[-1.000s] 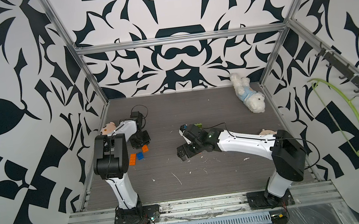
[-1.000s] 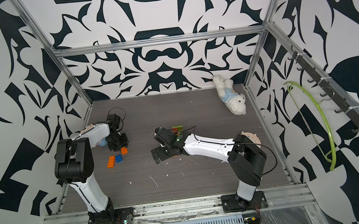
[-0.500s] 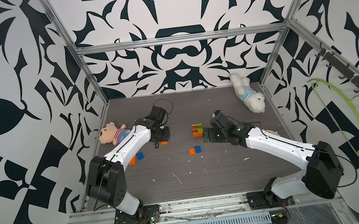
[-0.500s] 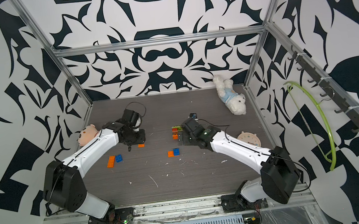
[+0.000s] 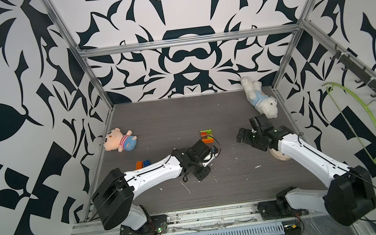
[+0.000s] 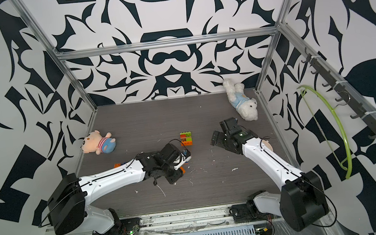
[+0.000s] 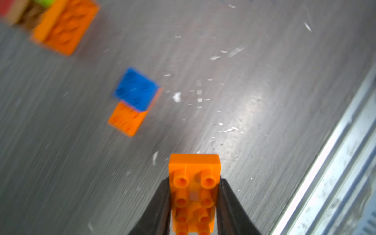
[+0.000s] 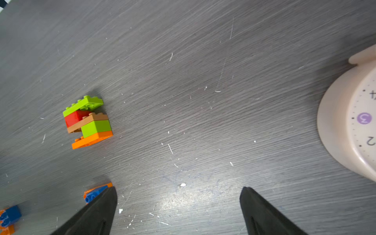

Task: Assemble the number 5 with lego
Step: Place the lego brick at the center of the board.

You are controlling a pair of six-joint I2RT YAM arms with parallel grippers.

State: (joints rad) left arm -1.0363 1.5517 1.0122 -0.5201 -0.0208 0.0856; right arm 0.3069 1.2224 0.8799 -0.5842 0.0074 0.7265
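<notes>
Top views: a grey wood-grain tabletop (image 5: 181, 114) was seen w/ a white plush dog (image 5: 261, 100) at the far right corner and a pink plush toy (image 5: 118, 141) by the left wall. A cream clock (image 8: 350, 122) was laid flat at the table's right side. Right gripper (image 8: 178, 188) was spread wide, nothing betw. its jaws. Left gripper (image 7: 194, 180) was pinched on an oblong orange brick (image 7: 194, 166). A multicolour lego stack (image 5: 206, 136) was set mid-table, apart from both grippers; a blue-on-orange brick pair (image 7: 134, 99) was seen nearby.

Left pincer (image 7: 194, 180) swung orange brick (image 7: 194, 166) inward to centre, right pincer (image 8: 178, 188) backed off lego stack (image 8: 88, 122)
</notes>
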